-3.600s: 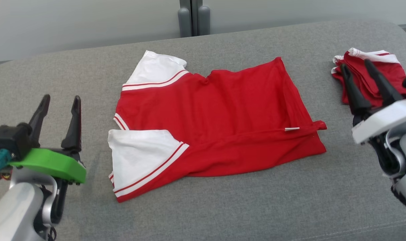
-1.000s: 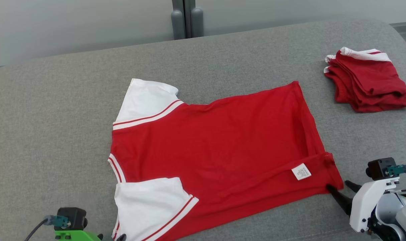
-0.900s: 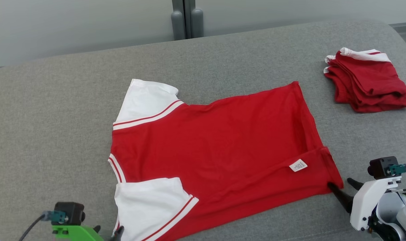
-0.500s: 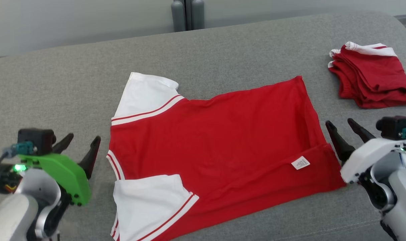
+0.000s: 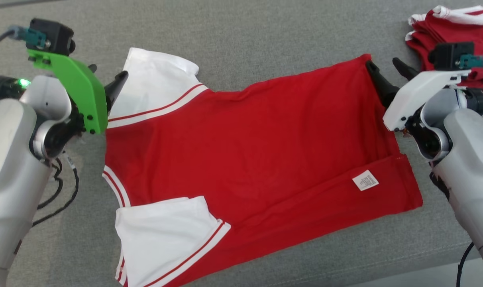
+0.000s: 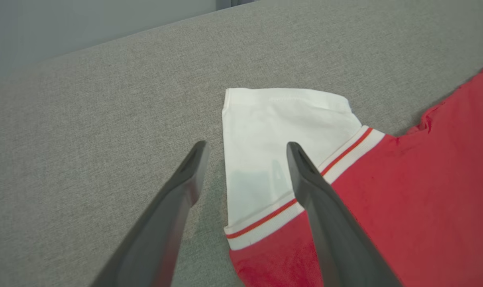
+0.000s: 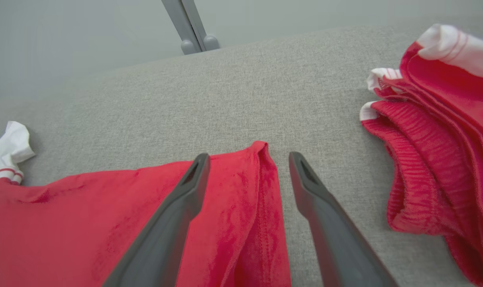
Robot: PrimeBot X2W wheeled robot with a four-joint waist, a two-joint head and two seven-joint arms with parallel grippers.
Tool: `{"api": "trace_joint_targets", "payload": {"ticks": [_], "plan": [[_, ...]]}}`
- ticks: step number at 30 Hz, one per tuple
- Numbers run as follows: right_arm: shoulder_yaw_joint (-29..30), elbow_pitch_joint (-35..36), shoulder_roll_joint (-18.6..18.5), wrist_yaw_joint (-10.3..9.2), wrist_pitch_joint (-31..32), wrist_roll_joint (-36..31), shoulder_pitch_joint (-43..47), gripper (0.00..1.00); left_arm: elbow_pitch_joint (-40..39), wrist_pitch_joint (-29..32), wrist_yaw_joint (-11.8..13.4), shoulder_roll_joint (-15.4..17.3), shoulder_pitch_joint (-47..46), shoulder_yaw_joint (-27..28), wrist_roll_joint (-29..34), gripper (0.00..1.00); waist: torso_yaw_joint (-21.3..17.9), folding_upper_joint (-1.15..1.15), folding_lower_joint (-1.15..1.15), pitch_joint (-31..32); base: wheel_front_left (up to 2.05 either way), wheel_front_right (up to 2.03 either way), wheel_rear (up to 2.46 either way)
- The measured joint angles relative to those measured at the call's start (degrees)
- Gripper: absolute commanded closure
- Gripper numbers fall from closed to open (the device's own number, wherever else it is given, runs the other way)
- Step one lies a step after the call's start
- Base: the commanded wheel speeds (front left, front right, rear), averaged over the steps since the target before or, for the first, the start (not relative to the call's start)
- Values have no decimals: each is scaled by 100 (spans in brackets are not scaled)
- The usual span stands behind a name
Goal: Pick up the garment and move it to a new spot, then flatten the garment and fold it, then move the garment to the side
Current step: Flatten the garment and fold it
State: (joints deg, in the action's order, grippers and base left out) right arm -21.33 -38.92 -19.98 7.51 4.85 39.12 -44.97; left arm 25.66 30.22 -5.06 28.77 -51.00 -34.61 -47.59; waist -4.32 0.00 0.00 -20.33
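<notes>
Garment (image 5: 245,151): lay spread out on the grey cushion (image 5: 265,32), red body across the middle, neck end toward the robot's left, hem toward its right. Showed two white sleeves with red-striped bands: the far sleeve (image 5: 154,87) flat beside the left arm, the near sleeve (image 5: 161,235) at the lower edge of the head view. Carried a small white label (image 5: 365,180) on a strip of fabric turned over along the near side by the hem.

Found the left gripper (image 5: 108,73) at the far sleeve, fingers spread wide and holding nothing. Saw, from the left wrist, the left gripper (image 6: 246,146) straddling that sleeve's outer edge: one finger over bare cushion (image 6: 86,119), the other over the striped band of the far sleeve (image 6: 281,131). Could not tell whether either tip touched cloth.

Found the right gripper (image 5: 383,63) at the far hem corner, fingers likewise apart and empty. Saw, from the right wrist, the right gripper (image 7: 249,156) with the corner of the garment (image 7: 86,223) between its tips, one finger over red fabric, the other over grey cushion (image 7: 285,99).

Noted a folded pile of red garments (image 5: 448,28) just beyond the right arm, apart from the spread garment; same pile (image 7: 444,131) at the right of the right wrist view.
</notes>
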Motion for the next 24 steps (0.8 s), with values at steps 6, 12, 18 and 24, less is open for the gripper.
{"api": "trace_joint_targets", "payload": {"ticks": [6,12,18,24], "plan": [[-608,-578,-43,0,324,235,-834,0,779,414,-149,-224,-910,-243,54,0,-66,0,1,-519,0,0,0],[-1187,-786,-105,1,513,679,-1299,0,1314,621,-207,-412,-1398,-495,23,0,-143,0,1,-944,0,0,0],[-1717,-744,-186,3,515,1079,-1494,0,1724,595,-234,-400,-1690,-650,53,0,-287,0,1,-1077,0,0,0],[-2339,-498,-322,-4,515,1543,-1517,75,2045,693,-247,-419,-1841,-715,-103,23,-359,0,1,-1086,0,0,0]]}}
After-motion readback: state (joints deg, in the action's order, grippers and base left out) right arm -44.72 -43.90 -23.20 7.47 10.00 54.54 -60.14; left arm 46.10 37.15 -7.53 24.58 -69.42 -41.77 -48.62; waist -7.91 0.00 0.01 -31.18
